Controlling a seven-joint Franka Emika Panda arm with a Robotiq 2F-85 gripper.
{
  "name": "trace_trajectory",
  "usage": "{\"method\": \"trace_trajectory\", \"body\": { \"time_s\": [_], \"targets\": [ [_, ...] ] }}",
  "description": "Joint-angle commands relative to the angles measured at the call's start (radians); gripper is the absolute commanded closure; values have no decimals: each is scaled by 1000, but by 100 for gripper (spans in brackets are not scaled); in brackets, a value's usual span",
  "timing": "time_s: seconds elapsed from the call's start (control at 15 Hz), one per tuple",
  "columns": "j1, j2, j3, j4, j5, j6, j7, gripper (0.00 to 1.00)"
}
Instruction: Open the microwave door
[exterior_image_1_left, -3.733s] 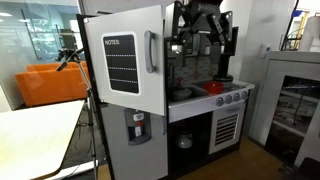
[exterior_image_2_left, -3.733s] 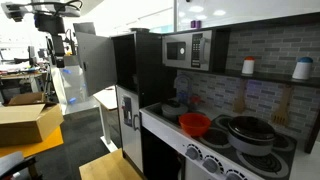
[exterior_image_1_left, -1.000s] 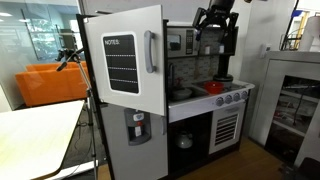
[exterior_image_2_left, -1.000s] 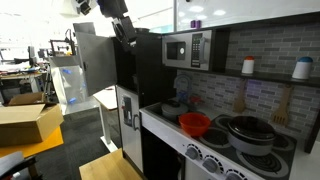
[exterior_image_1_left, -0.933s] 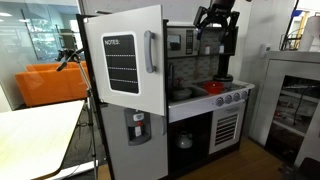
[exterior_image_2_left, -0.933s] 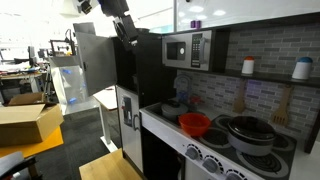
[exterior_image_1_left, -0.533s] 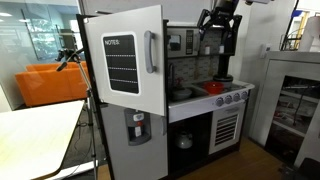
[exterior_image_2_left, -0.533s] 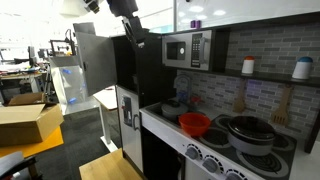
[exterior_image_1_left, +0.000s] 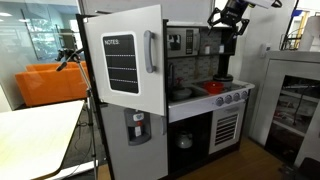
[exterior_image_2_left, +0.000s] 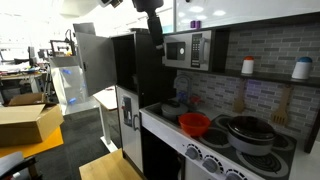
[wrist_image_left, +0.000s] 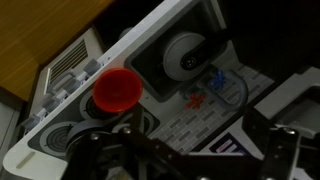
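The toy microwave (exterior_image_1_left: 183, 41) sits high in the play kitchen, silver-grey with a dark window; it also shows in an exterior view (exterior_image_2_left: 187, 49). The microwave door (exterior_image_2_left: 177, 50) is shut, with the button panel to its right. My gripper (exterior_image_2_left: 153, 30) hangs in the air just beside the microwave's door-side edge, not touching it. In an exterior view it (exterior_image_1_left: 230, 20) is up at the kitchen's top. In the wrist view my gripper (wrist_image_left: 190, 150) is open and empty, looking down on the counter. I cannot make out the microwave there.
The large white fridge door (exterior_image_1_left: 125, 65) with the NOTES board stands open. A red bowl (exterior_image_2_left: 195, 124) and a grey pot (exterior_image_2_left: 245, 132) sit on the stove; the bowl also shows in the wrist view (wrist_image_left: 115, 90). Two cups (exterior_image_2_left: 248, 66) stand on a shelf.
My gripper has moved sideways and a little upward across the top of the kitchen, ending beside the microwave. The microwave door has stayed shut.
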Motion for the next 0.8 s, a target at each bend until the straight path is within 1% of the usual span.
{"method": "trace_trajectory", "body": {
  "time_s": [0.0,0.2,0.33,0.47,0.73],
  "targets": [
    [-10,72,-38,90,154,-64,-17,0],
    [-21,136,-81,162,339,-151,-34,0],
    [-41,177,-95,198,442,-206,-37,0],
    [-67,212,-97,227,505,-242,-26,0],
    [-117,267,-98,271,594,-287,-19,0]
  ]
}}
